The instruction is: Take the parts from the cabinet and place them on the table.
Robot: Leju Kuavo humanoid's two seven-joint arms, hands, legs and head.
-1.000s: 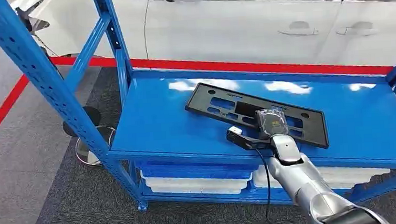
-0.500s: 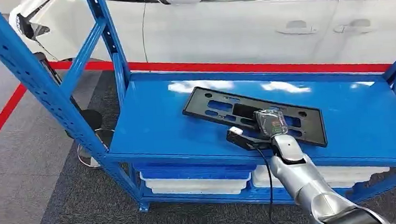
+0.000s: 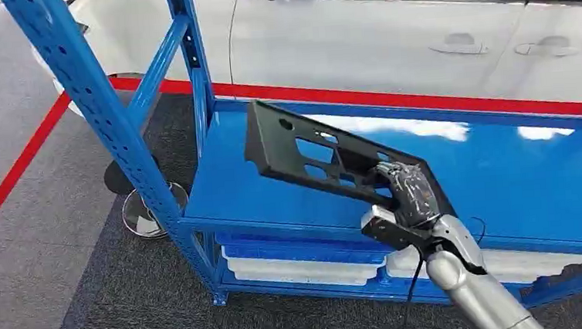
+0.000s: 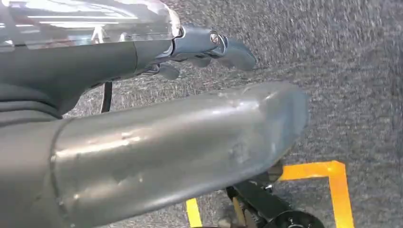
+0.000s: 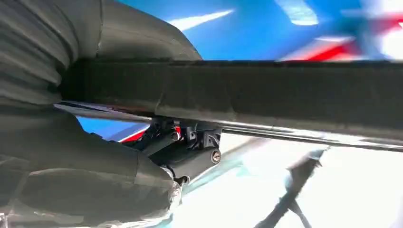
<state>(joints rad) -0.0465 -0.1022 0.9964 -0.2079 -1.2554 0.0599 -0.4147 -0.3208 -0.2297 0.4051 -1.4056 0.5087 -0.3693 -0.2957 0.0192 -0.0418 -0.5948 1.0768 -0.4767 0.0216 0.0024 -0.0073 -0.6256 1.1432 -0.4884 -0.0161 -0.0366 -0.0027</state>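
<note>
Grey carpet [image 3: 65, 304] covers the floor nearest to the camera, and from the lower right of the head view the silver right arm [image 3: 475, 295] rises toward a blue metal cabinet [image 3: 107, 127]. At its end the right hand [image 3: 410, 199] grasps the near end of a black plastic part [image 3: 311, 159]: the fingers [image 3: 407, 187] lie closed over the top face of the panel, and in the right wrist view the thumb [image 5: 85, 190] is pressed under its dark edge. The part is a long flat panel with several cut-out openings (it looks like a plate holder), and it is lifted off the blue shelf [image 3: 520, 168] and tilted, with its far end higher and pointing to the left post. Under this shelf, white trays [image 3: 303, 268] sit on the lower level. The left hand [image 4: 209, 47] hangs above the carpet with its fingers loosely apart and nothing between them. Behind the cabinet a red line [image 3: 392, 99] crosses the floor, and beyond it stands a white car [image 3: 387, 38].
</note>
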